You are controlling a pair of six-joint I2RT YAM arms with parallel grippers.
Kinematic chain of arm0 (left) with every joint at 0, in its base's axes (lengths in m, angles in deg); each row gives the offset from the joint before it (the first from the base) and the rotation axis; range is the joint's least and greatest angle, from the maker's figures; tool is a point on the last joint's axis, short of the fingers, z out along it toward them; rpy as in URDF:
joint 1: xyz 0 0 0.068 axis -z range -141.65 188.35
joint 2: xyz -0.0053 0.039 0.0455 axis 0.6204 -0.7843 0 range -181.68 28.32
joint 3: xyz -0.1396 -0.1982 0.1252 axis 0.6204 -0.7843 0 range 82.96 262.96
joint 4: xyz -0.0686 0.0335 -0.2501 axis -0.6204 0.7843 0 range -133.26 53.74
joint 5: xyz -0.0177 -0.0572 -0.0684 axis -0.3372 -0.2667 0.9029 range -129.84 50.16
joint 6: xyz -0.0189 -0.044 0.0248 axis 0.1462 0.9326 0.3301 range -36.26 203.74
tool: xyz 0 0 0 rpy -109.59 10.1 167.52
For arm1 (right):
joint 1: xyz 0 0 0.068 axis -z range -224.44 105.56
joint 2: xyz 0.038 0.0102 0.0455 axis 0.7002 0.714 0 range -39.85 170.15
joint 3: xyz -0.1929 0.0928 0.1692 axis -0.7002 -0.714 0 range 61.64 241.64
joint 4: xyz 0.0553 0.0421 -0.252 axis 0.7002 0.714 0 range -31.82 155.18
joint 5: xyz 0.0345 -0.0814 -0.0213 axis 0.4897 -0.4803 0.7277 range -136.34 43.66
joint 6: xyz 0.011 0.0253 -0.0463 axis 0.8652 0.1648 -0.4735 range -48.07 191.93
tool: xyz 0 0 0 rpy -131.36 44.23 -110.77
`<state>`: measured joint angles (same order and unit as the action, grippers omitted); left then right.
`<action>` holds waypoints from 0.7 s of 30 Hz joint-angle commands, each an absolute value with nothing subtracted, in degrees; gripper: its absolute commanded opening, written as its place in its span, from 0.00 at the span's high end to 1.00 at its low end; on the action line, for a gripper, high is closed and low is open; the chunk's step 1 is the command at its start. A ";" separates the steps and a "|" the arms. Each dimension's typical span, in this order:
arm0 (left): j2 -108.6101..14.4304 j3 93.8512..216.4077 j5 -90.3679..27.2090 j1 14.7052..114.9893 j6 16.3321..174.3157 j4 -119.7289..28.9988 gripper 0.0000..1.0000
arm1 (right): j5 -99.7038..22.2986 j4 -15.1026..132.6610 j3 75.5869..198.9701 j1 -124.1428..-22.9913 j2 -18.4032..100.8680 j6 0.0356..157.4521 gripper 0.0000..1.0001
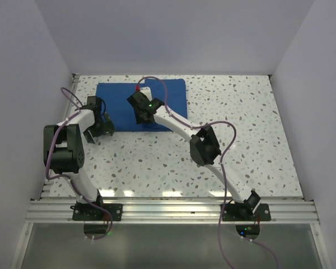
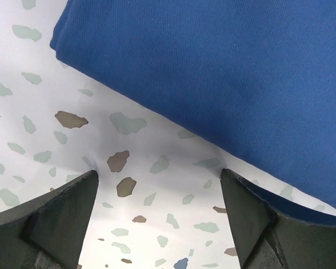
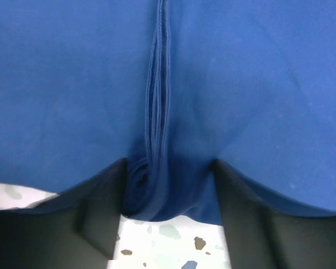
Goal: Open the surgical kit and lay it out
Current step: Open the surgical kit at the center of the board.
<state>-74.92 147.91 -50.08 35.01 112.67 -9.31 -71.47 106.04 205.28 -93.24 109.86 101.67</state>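
Right tool [image 3: 169, 168], half-wide, straddles the centre fold of the blue cloth wrap [image 3: 73, 84], fold running up-frame, wrap upper-middle on worktop [image 1: 241, 140]; left tool [image 2: 159, 175], wide and empty, waits off its lower-left corner.

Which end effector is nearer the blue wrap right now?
Right. The right end effector straddles a fold at the edge of the blue wrap; the left end effector hovers over the table beside its corner.
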 commanded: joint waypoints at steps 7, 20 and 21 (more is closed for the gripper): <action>-75.91 151.24 -50.74 34.57 112.48 -8.98 0.27 | -74.47 103.10 203.95 -91.46 104.67 99.70 0.98; -80.58 156.44 -50.04 34.57 112.22 -8.63 0.62 | -85.45 100.55 160.13 -70.48 66.26 101.29 1.00; -80.67 156.26 -49.86 34.57 112.05 -8.63 0.62 | -85.63 100.37 158.34 -69.32 65.28 100.76 1.00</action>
